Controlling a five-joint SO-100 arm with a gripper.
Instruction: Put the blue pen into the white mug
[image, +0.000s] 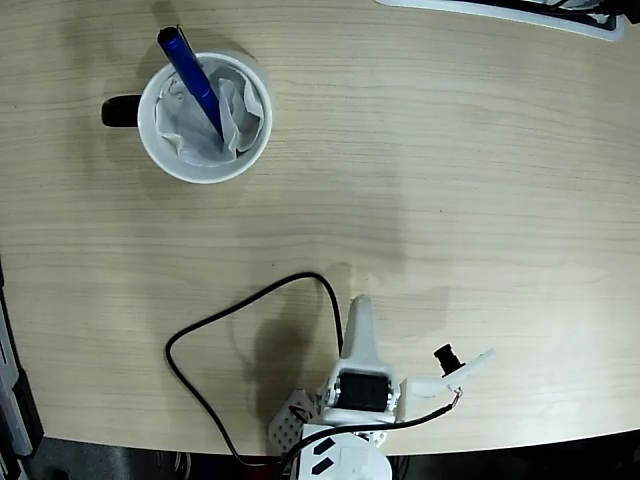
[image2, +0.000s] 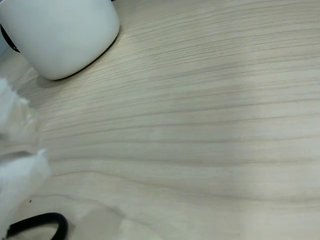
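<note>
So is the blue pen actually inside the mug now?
Yes. The blue pen stands tilted in the white mug, its tip down in the tissue.

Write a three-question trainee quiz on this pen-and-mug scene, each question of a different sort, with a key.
1. True or false: the blue pen lies flat on the table.
2. Multiple choice: in the fixed view, the handle of the white mug points toward A) the left, B) the right, C) the bottom edge.
3. Fill in: the mug's inside is lined with crumpled white ____.

Key:
1. False. The pen stands tilted inside the mug, its upper end leaning over the rim at upper left.
2. A.
3. Tissue paper.
</note>
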